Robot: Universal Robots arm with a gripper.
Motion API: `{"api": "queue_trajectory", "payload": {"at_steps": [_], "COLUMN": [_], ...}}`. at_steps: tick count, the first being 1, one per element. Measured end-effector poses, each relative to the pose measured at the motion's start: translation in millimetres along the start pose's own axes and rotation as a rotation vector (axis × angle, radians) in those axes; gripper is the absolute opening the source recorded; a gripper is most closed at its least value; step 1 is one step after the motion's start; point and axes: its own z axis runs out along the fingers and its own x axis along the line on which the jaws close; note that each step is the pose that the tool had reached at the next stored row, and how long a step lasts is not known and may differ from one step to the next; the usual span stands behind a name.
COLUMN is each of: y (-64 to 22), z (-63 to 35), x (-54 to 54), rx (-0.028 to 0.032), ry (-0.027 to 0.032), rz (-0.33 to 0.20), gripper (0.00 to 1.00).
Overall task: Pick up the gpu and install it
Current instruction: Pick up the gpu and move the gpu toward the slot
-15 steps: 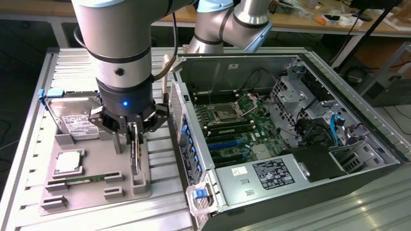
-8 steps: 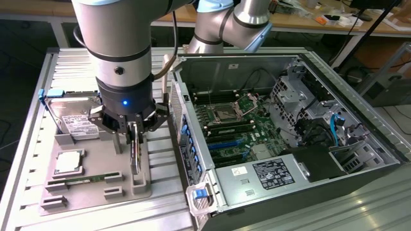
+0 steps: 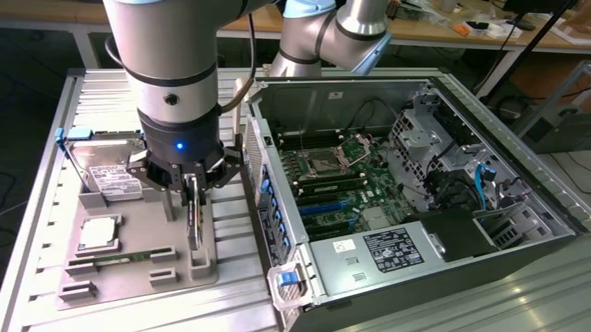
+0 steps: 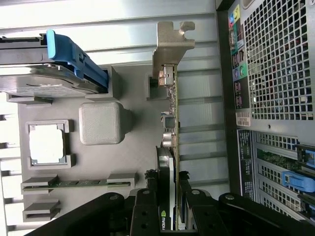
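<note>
My gripper (image 3: 192, 197) is clenched on the gpu (image 3: 195, 232), one finger pressed to each flat face near the top edge. The card hangs on edge above its slot in the grey tray (image 3: 129, 277), which sits on the exterior view's left, just beside the open computer case (image 3: 461, 290). In the wrist view the gpu (image 4: 170, 113) runs edge-on from between my fingertips (image 4: 150, 182) out to its silvery metal bracket (image 4: 172, 37) at the far end. A hard drive (image 3: 106, 173) lies further to the exterior view's left, and a small processor chip (image 3: 99, 234) and a memory stick (image 3: 129, 257) lie nearer in the same tray.

I judge the card light and stiff, but thin and fragile. The faces carry small parts that could crush or shear, and the edges could chip. I think the cooler block gives the soundest hold, gripped squarely across it, since off-centre the long card would tilt. The metal trim may be slippery.
</note>
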Motion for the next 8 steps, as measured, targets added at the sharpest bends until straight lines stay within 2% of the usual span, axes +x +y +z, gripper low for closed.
{"api": "queue_trajectory", "payload": {"at_steps": [8], "y": [0.1], "z": [-2.0], "x": [-0.1], "rx": [0.0000], "ry": [0.0000], "rz": [0.000], "gripper": [0.27]}}
